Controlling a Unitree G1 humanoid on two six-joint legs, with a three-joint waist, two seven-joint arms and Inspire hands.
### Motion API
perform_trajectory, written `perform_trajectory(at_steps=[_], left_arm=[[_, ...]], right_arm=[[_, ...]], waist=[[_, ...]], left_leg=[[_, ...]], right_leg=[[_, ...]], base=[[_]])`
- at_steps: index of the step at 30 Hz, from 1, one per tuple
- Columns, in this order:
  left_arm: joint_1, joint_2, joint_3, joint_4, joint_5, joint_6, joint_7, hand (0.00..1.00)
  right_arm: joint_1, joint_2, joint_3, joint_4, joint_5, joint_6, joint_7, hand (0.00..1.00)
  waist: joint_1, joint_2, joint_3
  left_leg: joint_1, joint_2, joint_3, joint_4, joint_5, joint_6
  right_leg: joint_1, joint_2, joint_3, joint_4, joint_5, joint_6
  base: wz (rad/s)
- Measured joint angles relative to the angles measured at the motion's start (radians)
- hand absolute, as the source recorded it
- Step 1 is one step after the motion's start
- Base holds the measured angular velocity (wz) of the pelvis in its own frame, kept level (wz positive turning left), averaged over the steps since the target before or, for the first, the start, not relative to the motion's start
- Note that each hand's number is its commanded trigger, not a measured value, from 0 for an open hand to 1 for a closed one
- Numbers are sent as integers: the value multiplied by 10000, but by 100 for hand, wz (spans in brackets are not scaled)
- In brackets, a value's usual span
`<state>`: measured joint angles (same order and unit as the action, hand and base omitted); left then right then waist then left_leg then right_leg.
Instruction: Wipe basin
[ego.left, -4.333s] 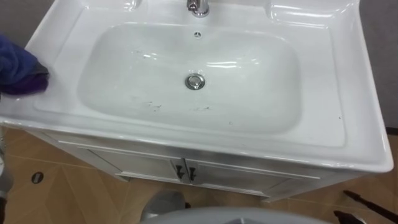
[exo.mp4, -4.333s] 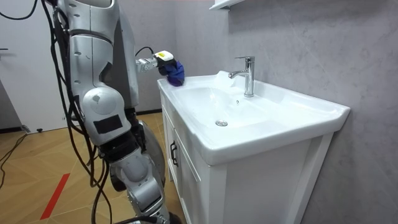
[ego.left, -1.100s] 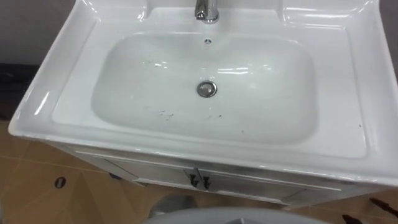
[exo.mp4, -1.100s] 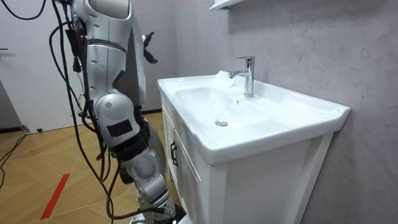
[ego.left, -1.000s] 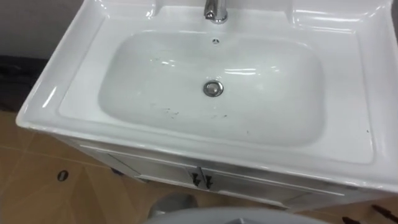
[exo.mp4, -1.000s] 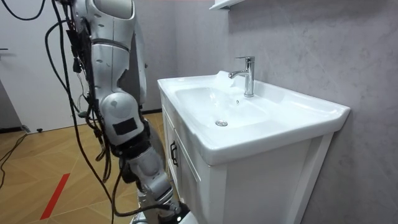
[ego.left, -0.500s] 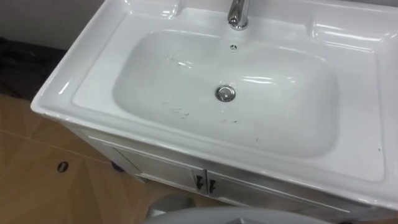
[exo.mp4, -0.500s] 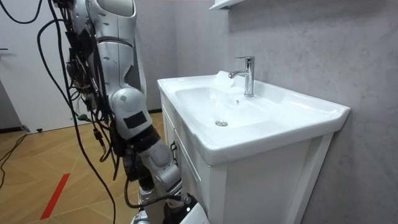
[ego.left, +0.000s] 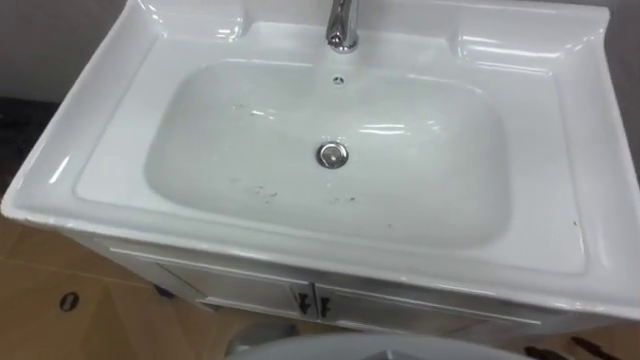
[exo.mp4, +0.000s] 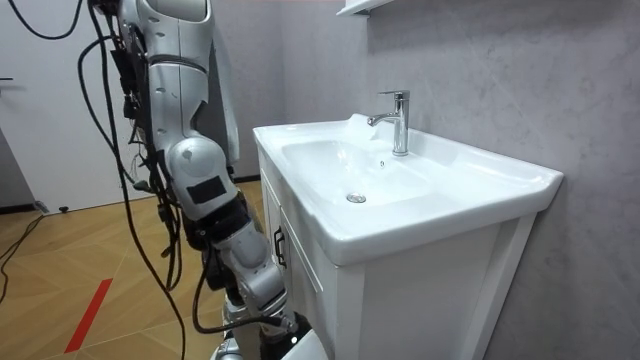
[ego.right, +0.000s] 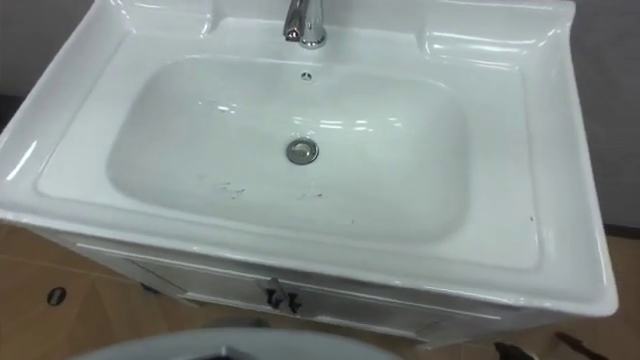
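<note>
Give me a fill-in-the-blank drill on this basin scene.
The faucet stands at the basin's ___ rim. The drain sits in the ___ of the bowl. The cabinet below has ___ door handles, side by side.
Missing words: back; middle; two.

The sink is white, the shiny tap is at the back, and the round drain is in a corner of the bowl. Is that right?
Not quite. The drain sits in the middle of the bowl, not in a corner; the left eye view shows it in line with the tap. The sink is white and the shiny tap is at the back.
</note>
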<state>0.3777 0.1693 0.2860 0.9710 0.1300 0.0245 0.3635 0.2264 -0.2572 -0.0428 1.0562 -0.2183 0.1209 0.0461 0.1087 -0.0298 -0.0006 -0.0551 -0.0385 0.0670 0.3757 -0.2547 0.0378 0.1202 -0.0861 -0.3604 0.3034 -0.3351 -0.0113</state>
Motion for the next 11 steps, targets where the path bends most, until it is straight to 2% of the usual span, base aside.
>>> perform_trajectory(at_steps=[5,7,11], left_arm=[[-398,-4,-343,100,157,216,-604,0],[-469,-8,-394,171,134,244,-889,0],[-777,-41,-863,370,67,572,-1548,0]], right_arm=[[-193,224,3,413,-261,22,-1,0],[-185,277,7,579,-248,21,1,0],[-184,304,14,791,-335,125,-1,0]], waist=[[-234,-113,32],[-308,-88,31],[-496,-57,52]], left_leg=[[117,152,456,-21,-19,17],[144,259,675,33,-127,25],[255,308,900,7,-217,53]], right_leg=[[-84,118,530,-147,98,21],[-30,182,594,-274,171,6],[-32,211,838,-290,212,41]], base=[[-27],[-25],[-12]])
